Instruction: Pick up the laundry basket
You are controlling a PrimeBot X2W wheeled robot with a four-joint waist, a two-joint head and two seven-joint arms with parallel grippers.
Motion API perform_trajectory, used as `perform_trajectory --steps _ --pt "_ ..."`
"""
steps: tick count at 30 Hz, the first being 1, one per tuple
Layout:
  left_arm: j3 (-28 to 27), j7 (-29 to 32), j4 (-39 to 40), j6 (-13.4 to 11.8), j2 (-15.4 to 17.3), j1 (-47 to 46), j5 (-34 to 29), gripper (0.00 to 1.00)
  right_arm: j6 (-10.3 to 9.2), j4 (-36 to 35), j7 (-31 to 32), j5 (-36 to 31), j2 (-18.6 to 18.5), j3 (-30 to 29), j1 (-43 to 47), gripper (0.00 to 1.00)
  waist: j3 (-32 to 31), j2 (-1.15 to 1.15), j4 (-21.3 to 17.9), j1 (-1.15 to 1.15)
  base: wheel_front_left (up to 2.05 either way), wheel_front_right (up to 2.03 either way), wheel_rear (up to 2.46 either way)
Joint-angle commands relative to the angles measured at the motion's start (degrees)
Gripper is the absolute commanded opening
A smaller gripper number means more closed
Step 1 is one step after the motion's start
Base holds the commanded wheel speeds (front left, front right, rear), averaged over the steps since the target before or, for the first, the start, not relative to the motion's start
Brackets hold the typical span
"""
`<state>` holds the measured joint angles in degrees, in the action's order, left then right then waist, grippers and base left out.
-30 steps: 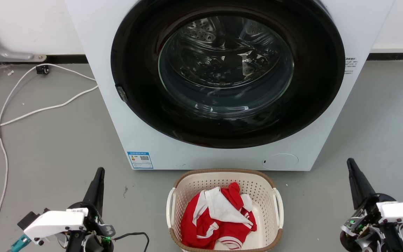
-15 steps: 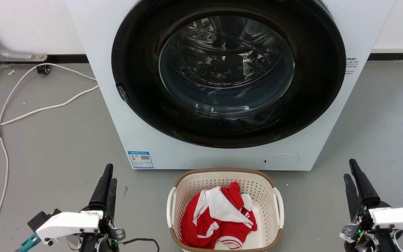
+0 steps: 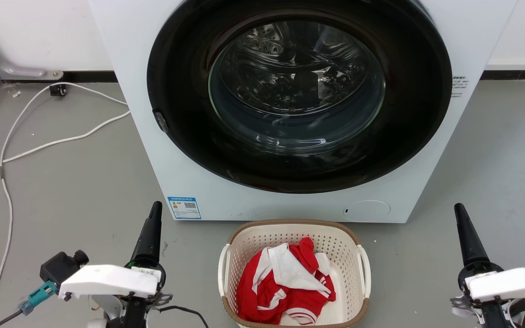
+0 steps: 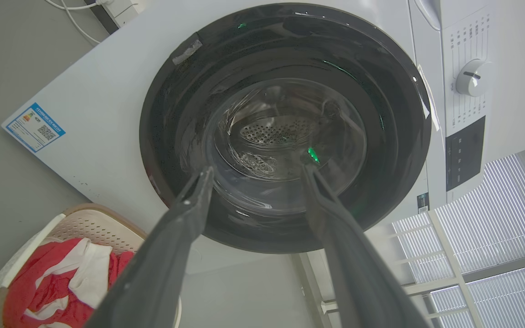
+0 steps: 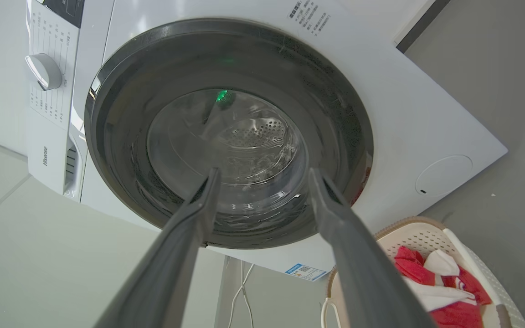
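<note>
On the grey floor [image 3: 71,191], just in front of the washing machine [image 3: 144,114]: the laundry basket [image 3: 253,241], red and white cloth [image 3: 285,282] heaped inside. Bare floor open along both handled sides, with a white cable [image 3: 39,146] far off to the left. Low on either side and well apart from the basket, left tool [image 3: 155,210] and right tool [image 3: 460,210], fingers spread wide in the wrist views, gripping and touching nothing.
</note>
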<state>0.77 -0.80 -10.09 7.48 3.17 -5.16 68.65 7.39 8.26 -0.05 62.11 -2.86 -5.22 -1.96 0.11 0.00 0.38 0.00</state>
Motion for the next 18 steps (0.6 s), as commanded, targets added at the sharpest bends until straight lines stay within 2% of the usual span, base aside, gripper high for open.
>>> perform_trajectory --steps 1,18 --pt "0.44 -0.64 1.29 0.01 0.18 -1.72 -2.8 1.0 0.05 -1.79 -0.45 -2.89 -0.11 0.16 -0.13 1.0 -0.02 0.0 0.04 0.0 0.0 0.0 0.0" --pt "3.29 -4.07 2.25 0.01 0.29 -2.05 -21.85 1.0 0.07 -6.58 -0.47 -20.02 -0.1 0.75 1.91 1.0 -0.17 0.0 0.45 0.0 0.0 0.0 0.0"
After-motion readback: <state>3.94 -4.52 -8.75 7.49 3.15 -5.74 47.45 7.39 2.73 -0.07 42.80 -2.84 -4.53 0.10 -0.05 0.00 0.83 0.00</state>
